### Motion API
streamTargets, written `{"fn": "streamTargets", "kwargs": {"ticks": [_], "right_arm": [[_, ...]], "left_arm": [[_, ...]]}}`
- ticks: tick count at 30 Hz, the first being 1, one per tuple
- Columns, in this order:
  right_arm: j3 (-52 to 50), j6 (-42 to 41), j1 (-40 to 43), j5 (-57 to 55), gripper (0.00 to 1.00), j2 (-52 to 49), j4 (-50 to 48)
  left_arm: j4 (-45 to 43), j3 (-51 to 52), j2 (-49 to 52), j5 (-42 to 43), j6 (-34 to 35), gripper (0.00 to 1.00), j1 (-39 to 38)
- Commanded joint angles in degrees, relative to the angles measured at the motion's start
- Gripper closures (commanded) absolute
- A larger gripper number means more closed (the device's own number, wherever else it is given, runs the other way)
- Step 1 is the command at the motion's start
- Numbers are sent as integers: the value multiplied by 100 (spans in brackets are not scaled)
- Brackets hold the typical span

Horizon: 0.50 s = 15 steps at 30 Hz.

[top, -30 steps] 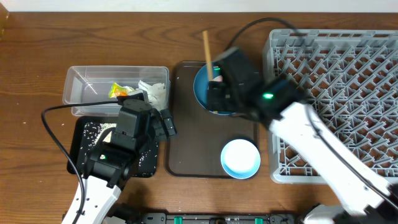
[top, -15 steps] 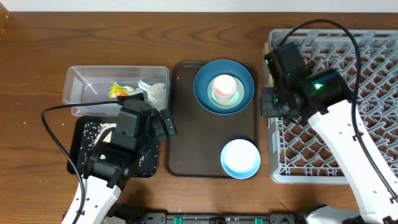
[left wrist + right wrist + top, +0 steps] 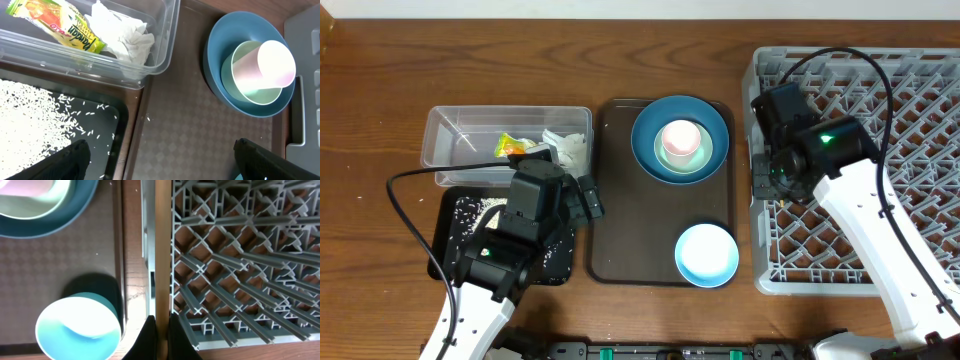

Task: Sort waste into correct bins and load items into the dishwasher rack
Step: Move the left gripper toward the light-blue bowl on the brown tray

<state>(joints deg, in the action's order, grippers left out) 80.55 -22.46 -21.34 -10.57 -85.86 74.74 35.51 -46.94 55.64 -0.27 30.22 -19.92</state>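
The right fingers are clamped together on a thin wooden chopstick. It runs near to far along the left wall of the grey dishwasher rack, just beside the brown serving tray. The left fingers stand wide apart and empty, high over the black tray of rice. To load well, the stick probably needs carrying right, clear of the wall, then lowering flat across the lattice ribs before release. Dropped here, it could slip into the gap beside the rack.
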Motion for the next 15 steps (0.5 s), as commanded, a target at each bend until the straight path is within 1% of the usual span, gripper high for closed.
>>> {"fn": "streamTargets", "kwargs": {"ticks": [1,11,15], "right_arm": [[-164,22,205,-164,99,-42,-127],[-688,24,275,-166,99,-42,-743],[-861,28,361,-168,99,-42,-817]], "left_arm": [[-22,-22,20,-83,52,5,28],[-22,-22,20,-83,50,6,28],[-22,-22,20,-83,52,5,28]]}}
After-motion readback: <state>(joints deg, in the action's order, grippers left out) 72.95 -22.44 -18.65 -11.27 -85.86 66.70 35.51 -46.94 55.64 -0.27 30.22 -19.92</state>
